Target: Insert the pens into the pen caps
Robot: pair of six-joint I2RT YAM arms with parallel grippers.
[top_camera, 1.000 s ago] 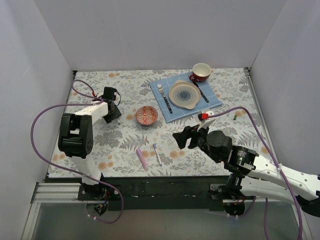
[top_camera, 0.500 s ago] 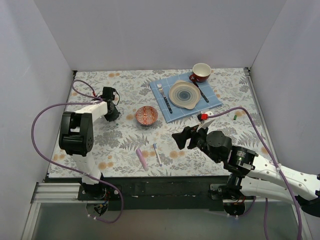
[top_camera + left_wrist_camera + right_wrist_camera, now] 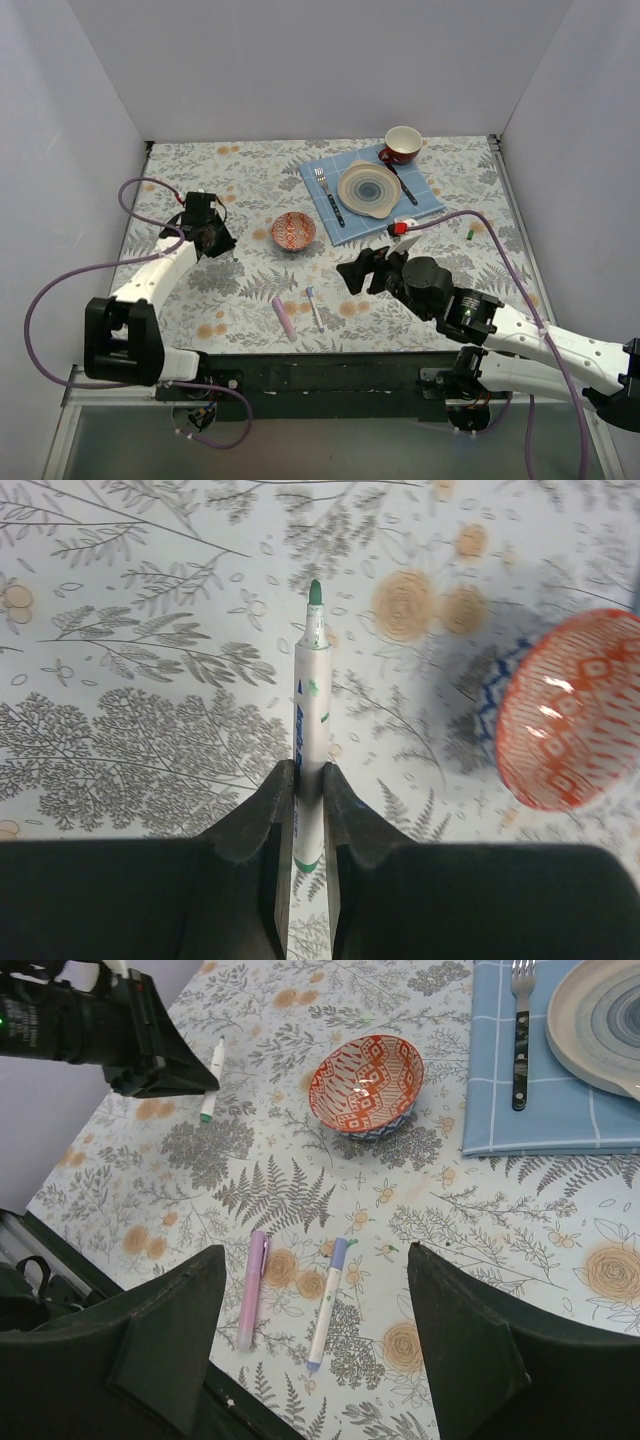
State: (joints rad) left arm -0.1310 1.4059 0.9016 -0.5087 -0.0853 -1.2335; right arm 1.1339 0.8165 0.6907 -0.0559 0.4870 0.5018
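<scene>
My left gripper [image 3: 206, 238] is shut on a white pen with a bare green tip [image 3: 309, 710]; the tip sticks out ahead of the jaws over the tablecloth. The pen also shows in the right wrist view [image 3: 212, 1075], below the left gripper [image 3: 150, 1050]. A pink pen [image 3: 285, 317] [image 3: 250, 1288] and a white pen with blue ends [image 3: 314, 308] [image 3: 329, 1302] lie side by side near the front edge. My right gripper [image 3: 362, 272] [image 3: 315, 1252] is open and empty, above and just right of these two. A tiny green cap [image 3: 468, 232] lies at the far right.
A small red patterned bowl [image 3: 293, 231] [image 3: 575, 715] [image 3: 365, 1083] stands mid-table, right of the left gripper. Behind it a blue cloth [image 3: 325, 205] bears a fork [image 3: 327, 190], a plate [image 3: 369, 188] and dark-handled cutlery. A red cup [image 3: 402, 144] stands at the back.
The left arm has swung its elbow down and outward, and its gripper has come a little nearer with the green pen. The right gripper has shifted slightly left.
</scene>
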